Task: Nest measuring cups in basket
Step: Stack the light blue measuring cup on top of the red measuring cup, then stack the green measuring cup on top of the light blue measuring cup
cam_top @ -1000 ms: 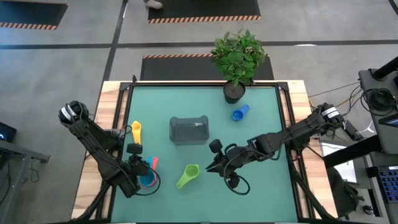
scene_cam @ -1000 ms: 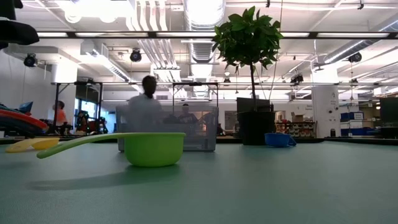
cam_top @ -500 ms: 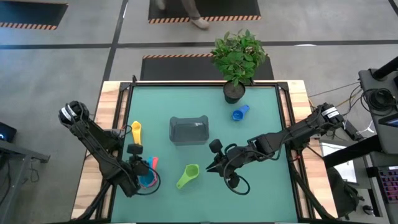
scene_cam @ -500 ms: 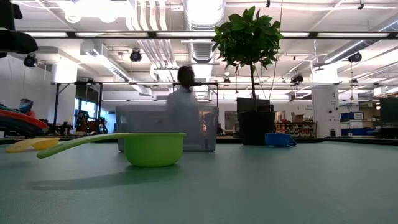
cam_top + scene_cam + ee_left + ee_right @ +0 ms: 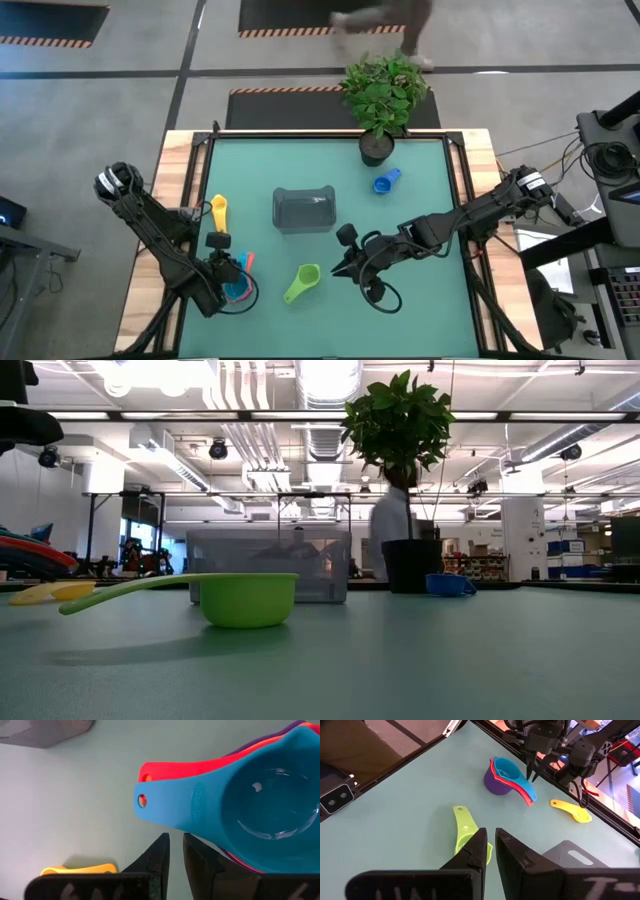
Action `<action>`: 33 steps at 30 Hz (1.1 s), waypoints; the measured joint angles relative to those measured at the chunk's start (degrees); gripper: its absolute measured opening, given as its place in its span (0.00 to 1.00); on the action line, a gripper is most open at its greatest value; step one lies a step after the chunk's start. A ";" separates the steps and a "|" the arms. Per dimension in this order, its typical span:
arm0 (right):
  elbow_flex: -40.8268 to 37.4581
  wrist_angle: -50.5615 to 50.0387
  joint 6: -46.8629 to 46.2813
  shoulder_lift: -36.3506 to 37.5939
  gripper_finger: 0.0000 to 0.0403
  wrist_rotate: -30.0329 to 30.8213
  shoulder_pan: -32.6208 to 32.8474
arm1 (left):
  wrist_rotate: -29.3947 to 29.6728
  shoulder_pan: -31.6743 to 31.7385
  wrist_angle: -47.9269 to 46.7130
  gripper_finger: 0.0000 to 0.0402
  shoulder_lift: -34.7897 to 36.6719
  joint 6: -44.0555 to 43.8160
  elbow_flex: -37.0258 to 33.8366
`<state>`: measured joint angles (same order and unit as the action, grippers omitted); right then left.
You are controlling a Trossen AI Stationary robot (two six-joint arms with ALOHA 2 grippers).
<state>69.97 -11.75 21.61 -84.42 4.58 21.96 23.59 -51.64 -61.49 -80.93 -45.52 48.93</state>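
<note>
Nearest the front edge of the table [image 5: 420, 200], the left gripper [image 5: 231, 272] hangs over a nested stack of measuring cups [image 5: 509, 776], teal on red on purple, its fingers nearly closed with only a slim gap and holding nothing. From its wrist view the fingertips sit just short of the teal cup's handle [image 5: 172, 807]. The step in hand looks like grasping this stack; to do it well, I judge the gripper should open wider, straddle the stacked handles, and pinch them together so the cups lift as one.

Beside it, the green cup [image 5: 301, 283] lies loose on its own, with the right gripper [image 5: 340, 268] just next to it, fingers likewise almost shut and empty.

Farther back, the yellow cup [image 5: 219, 210] rests near the left edge, and the basket [image 5: 303, 209] stands mid-table with no cup visible inside. The stack's path to it appears open. Beyond, the blue cup [image 5: 385, 181] lies near the potted plant [image 5: 380, 95], which crowds that corner. A person [image 5: 390, 520] passes behind the table.
</note>
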 joint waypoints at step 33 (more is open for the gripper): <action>-0.04 0.03 -1.75 0.00 0.07 0.03 0.02 | 15.94 -0.07 2.38 0.09 4.24 15.72 11.84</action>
<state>69.93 -11.72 19.86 -84.42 4.60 21.97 39.54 -51.70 -59.11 -76.68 -29.80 60.77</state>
